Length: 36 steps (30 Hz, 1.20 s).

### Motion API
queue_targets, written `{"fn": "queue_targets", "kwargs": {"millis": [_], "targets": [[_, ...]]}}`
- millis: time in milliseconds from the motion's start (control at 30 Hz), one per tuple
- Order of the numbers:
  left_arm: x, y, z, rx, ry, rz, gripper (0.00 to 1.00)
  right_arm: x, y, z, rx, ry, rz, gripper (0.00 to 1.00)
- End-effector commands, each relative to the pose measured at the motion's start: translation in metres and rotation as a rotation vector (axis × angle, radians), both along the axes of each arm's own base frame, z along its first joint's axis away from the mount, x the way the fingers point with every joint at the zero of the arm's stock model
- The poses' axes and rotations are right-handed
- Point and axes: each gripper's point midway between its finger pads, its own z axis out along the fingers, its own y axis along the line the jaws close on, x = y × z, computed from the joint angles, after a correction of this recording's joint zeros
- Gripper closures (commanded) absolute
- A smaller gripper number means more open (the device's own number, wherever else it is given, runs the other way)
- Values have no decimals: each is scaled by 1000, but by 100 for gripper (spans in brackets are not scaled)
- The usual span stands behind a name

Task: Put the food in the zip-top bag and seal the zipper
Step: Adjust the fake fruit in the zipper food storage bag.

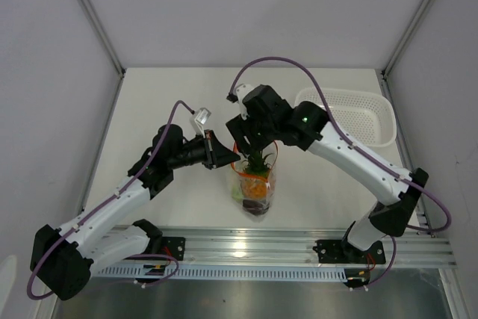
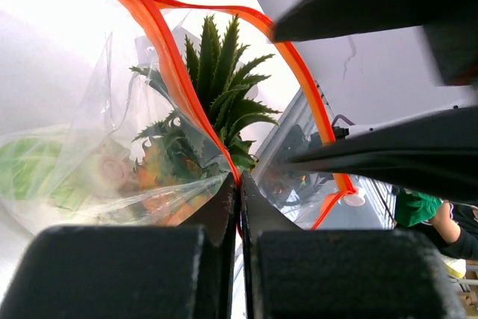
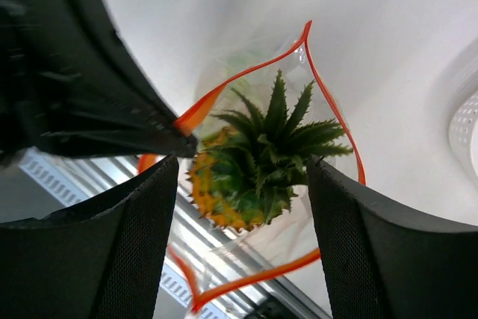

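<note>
The clear zip-top bag (image 1: 258,188) hangs upright near the table's front edge, its mouth spread wide. My left gripper (image 1: 228,156) (image 2: 239,181) is shut on the red-orange zipper (image 2: 175,72) (image 3: 328,102) at the mouth's left rim. Inside sits the food: the orange pineapple (image 1: 258,173) (image 3: 254,162), green crown (image 2: 216,87) pointing up, a dark red fruit (image 1: 256,211) at the bottom and a pale-green piece (image 2: 30,166). My right gripper (image 1: 254,140) (image 3: 243,166) hovers open right over the mouth, with the pineapple lying free below its fingers.
A white perforated basket (image 1: 351,113) stands at the back right, beside the right arm. A metal rail (image 1: 299,248) with both arm bases runs along the near edge. Grey walls close in the table on the left and right.
</note>
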Motion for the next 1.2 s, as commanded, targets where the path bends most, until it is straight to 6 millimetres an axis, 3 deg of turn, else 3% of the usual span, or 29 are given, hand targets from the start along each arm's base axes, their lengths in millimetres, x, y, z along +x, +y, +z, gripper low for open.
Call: {"fn": "queue_targets", "kwargs": {"millis": [0, 100, 200, 400, 567, 833, 1000, 1033, 1067, 1133, 1167], "targets": [[0, -1, 17, -35, -62, 1, 99, -9, 3, 43, 169, -41, -48, 29], [-1, 0, 18, -36, -63, 0, 99, -18, -9, 42, 162, -3, -92, 33], [-1, 0, 21, -40, -68, -2, 100, -31, -17, 28, 121, 59, -110, 37], [-3, -1, 25, -45, -74, -6, 99, -54, -19, -25, 27, 160, -133, 37], [-4, 0, 26, -43, -72, -8, 99, -44, -25, -52, -65, 155, -210, 37], [-6, -1, 25, -43, -67, -12, 99, -30, -17, -80, -105, 123, -217, 41], [-9, -2, 26, -41, -68, -14, 99, -19, -7, -89, -78, 57, -180, 61], [-8, -1, 25, -38, -67, -11, 99, -19, -6, -86, -67, 49, -165, 78], [-9, -2, 24, -37, -66, -13, 99, -18, -5, -85, -64, 42, -154, 88], [-10, -1, 22, -33, -65, -12, 99, -15, -7, -77, -82, 16, -136, 100], [-10, -1, 21, -30, -63, -9, 99, -15, -8, -73, -90, 8, -127, 100]]}}
